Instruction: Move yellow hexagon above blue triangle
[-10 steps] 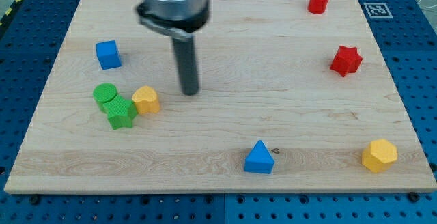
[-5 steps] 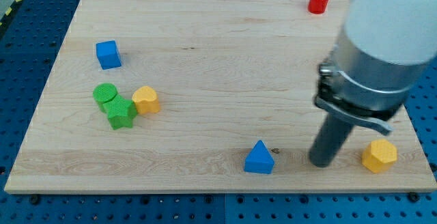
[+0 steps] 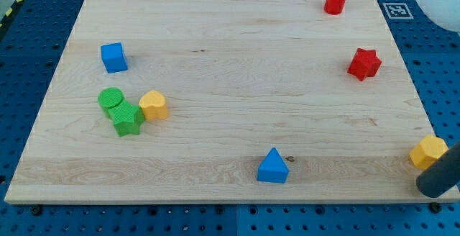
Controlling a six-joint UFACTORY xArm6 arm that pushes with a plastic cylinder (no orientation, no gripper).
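Tip at the table's (image 3: 215, 42) near right corner

Blue triangle (image 3: 272, 166) sits near-centre; yellow hexagon (image 3: 428, 152) lies far to its right at the table's edge, my tip (image 3: 436, 187) just right of and nearer than it, apparently touching. No gripper on this rod.

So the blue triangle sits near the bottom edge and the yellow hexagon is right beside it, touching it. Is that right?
Not quite. The blue triangle does sit near the bottom edge, but the yellow hexagon is far from it, at the board's right edge, with my tip just below it, as the camera view shows.
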